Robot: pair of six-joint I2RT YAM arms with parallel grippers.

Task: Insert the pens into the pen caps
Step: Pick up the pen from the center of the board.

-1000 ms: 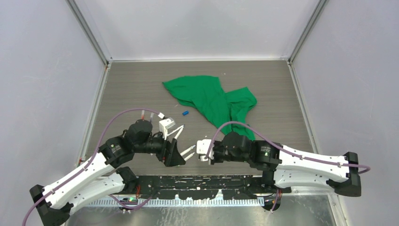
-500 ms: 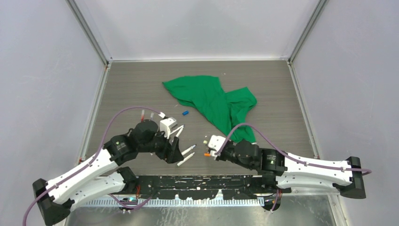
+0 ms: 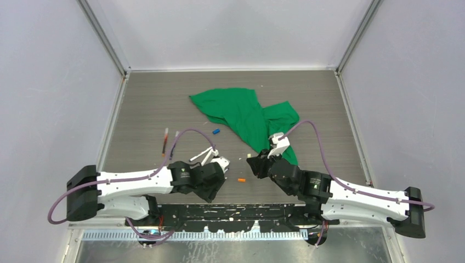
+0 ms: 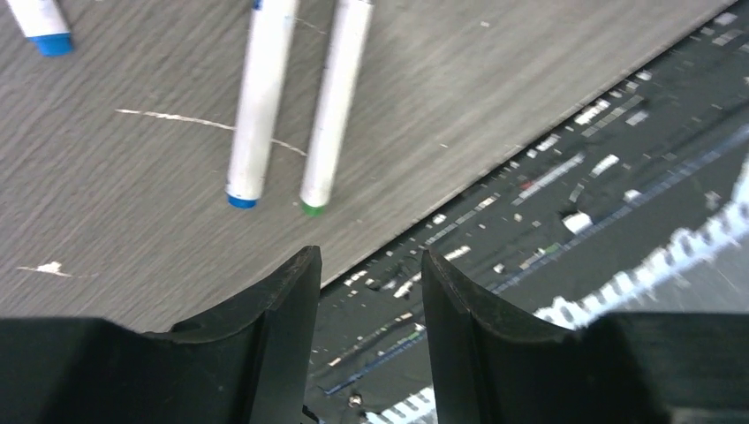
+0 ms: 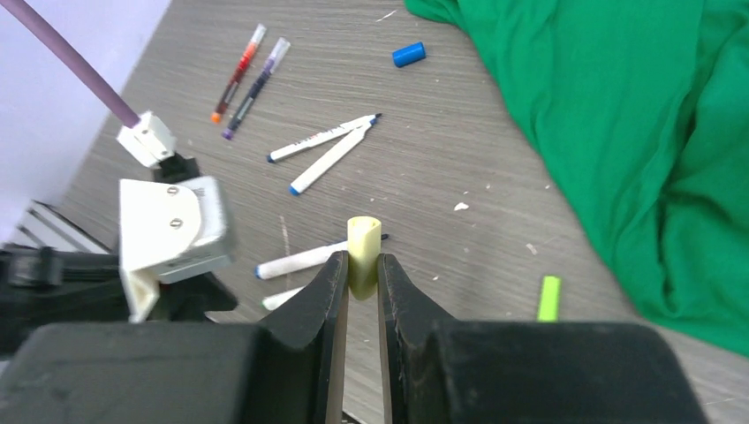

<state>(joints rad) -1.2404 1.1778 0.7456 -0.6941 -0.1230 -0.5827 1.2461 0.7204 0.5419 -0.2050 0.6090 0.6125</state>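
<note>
Grey woodgrain table (image 3: 153, 104), pens-to-caps job. Far L: my L gripper (image 4: 371, 262) sits low at the near edge, fingers part-way apart, nothing btwn them. Two pens (image 4: 261, 97) lie side by side just ahead of it and a touch L of the gap. Their blue and green ends point toward me and their long axes run away from the fingers, so the jaws' closing line crosses the barrels. Neither is touched yet. My read: L arm is much the nearer, and a short push fwd plus a nudge L should put one barrel in the gap. The pair lies close together, though, so taking one w/o bumping the other looks tight. Centre: orange cap (image 3: 241, 179) loose on the table btwn my two arms. R of that: my R gripper (image 5: 362, 265) is clamped on a yellow cap (image 5: 363, 234), which stands proud of the fingertips, what looks like its open mouth pointing away from the wrist. The pens lie to its L, well apart. Back centre: green cloth (image 3: 247, 115), not part of the job.
</note>
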